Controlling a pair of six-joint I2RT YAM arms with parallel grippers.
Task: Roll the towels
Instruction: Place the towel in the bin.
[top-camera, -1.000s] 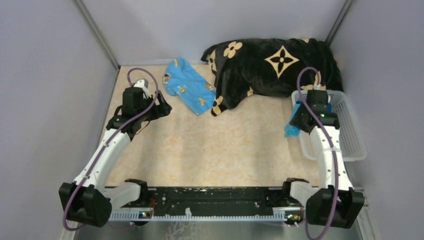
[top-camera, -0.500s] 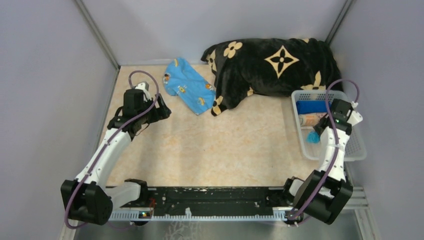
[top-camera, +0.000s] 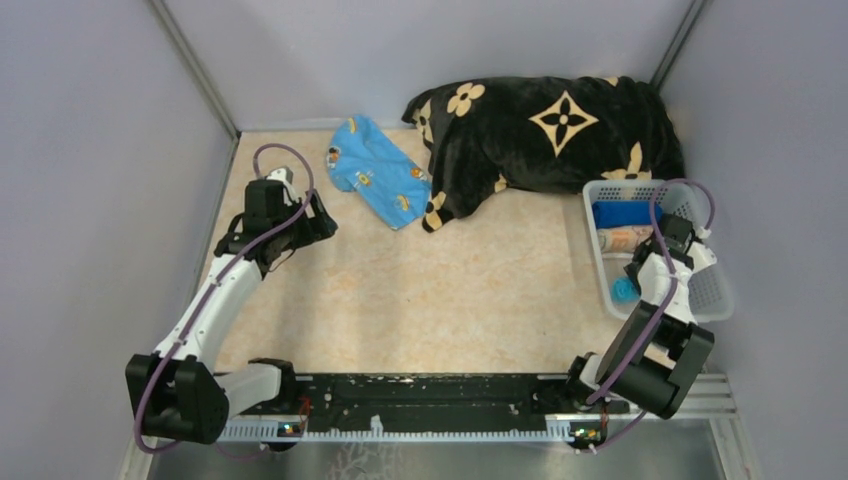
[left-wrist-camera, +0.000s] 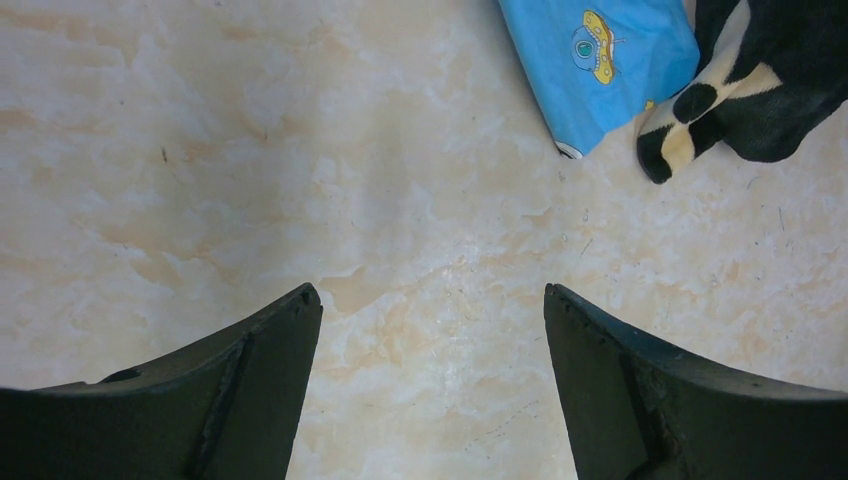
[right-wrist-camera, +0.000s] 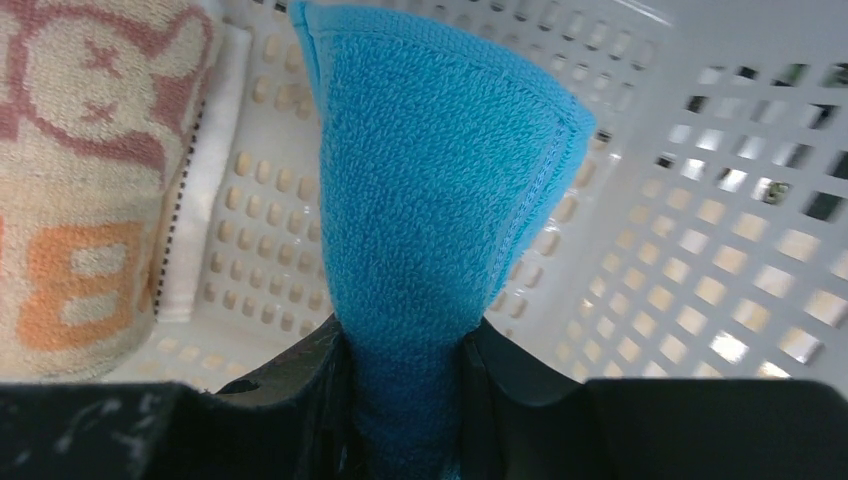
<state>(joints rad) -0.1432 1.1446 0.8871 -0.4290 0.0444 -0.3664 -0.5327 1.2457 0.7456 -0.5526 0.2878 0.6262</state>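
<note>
Right fingers (right-wrist-camera: 295, 385) pinch turquoise towel (right-wrist-camera: 430, 180) in basket (right-wrist-camera: 700, 250), clear only by wrist camera; left fingers (left-wrist-camera: 250, 400) spread.

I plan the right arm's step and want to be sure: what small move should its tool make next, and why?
Probably open the right tool and release the turquoise towel. The tool is shut on it, already inside the white basket, beside the patterned cream towel, with bare basket mesh ahead of it.

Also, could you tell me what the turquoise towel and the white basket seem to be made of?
The turquoise towel looks like terry cloth: looped, matte pile with a stitched hem. The basket looks like moulded white plastic, slightly glossy, with a regular grid of holes.
</note>
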